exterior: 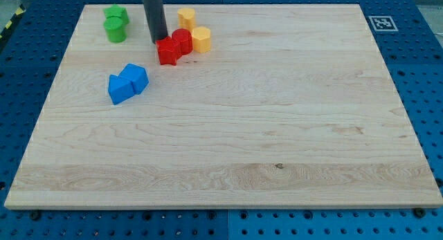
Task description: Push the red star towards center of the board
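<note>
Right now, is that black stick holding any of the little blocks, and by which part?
Nothing is held; the rod cannot grip. My tip rests at the red star's upper-left edge, ready to push it.

Two green blocks [115, 23], two yellow blocks [194, 31], two red blocks [174, 47], two blue blocks [128, 83]

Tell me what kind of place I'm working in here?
Probably a robotics lab bench: a wooden board lies on a blue perforated table, with a printed marker tag at one corner and small coloured blocks for pushing.
</note>
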`<state>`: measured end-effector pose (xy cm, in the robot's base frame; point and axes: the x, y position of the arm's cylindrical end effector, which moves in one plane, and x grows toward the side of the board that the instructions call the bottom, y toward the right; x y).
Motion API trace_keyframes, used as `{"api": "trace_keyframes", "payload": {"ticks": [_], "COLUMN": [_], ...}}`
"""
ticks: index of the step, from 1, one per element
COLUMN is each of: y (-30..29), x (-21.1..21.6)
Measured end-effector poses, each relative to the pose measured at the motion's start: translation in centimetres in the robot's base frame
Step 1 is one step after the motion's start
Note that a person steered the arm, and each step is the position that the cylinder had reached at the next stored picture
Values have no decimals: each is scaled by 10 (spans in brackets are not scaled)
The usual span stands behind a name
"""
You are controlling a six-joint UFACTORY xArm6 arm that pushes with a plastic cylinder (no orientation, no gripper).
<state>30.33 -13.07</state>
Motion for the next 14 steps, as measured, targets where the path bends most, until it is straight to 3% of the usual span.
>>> {"api": "trace_keyframes", "payload": {"ticks": [1, 4, 6, 7, 8, 9, 11, 14], "y": [-2, 66, 30, 34, 76, 117, 125, 173], "x": [5, 51, 58, 83, 107, 110, 66, 92]}}
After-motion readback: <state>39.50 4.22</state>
